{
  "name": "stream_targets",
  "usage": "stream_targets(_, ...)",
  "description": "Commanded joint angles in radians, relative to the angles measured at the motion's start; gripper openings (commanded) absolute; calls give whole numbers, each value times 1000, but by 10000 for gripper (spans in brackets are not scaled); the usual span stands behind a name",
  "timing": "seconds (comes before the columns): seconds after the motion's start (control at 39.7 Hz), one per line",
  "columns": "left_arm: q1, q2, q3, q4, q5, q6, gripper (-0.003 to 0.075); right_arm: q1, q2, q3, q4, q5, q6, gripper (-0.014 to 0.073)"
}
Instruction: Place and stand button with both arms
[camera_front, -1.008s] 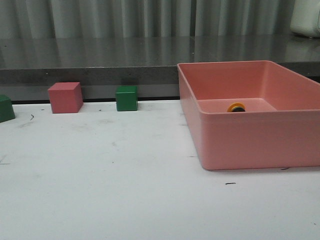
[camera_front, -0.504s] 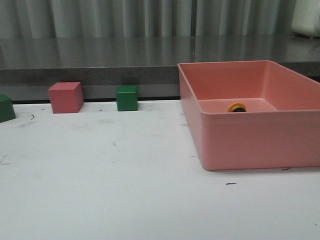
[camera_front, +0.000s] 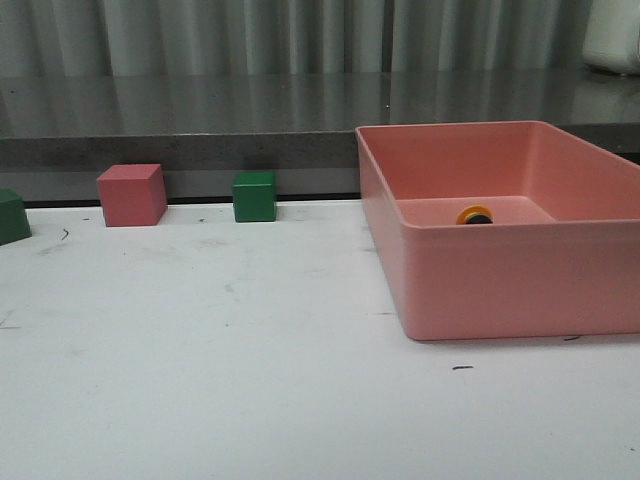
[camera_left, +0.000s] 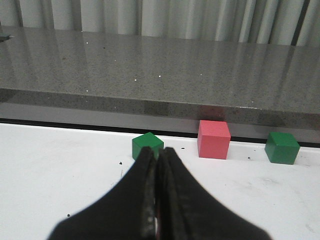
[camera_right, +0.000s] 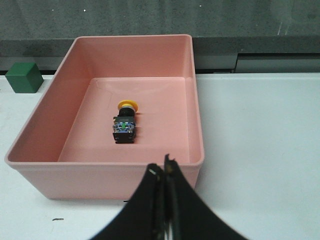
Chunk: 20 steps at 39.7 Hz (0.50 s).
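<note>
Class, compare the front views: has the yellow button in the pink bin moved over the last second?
No. The button sits in the same spot against the pink bin's back wall.

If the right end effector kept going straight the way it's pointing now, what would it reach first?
Probably the near wall of the pink bin: the shut right end effector points at it, with the button lying on its side on the bin floor beyond. Depth is hard to judge from this view.

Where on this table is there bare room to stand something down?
The white tabletop is free in front of the pink cube and green cubes, left of the pink bin. The bin holds the button; the cubes crowd the back edge.
</note>
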Motion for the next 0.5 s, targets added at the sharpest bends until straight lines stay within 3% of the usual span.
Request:
stream_targets(0.0, 2, 15, -40, -2, -91, -2, 52, -7, 11, -39, 5, -76, -5, 5)
stream_targets(0.08, 2, 15, -40, -2, -91, -2, 200, -7, 11, -39, 5, -78, -5, 113)
stream_targets(0.25, 2, 15, -40, -2, -89, -2, 654, -7, 11, -39, 5, -78, -5, 514)
stream_targets(0.3, 2, 15, -40, -2, -90, -2, 706, -7, 11, -39, 5, -79, -5, 596)
stream_targets(0.35, 2, 15, -40, -2, -90, -2, 691, -7, 11, -39, 5, -82, -5, 653)
stream_targets(0.48, 2, 15, -40, -2, -90, -2, 654, -7, 11, -39, 9, -131, -5, 650)
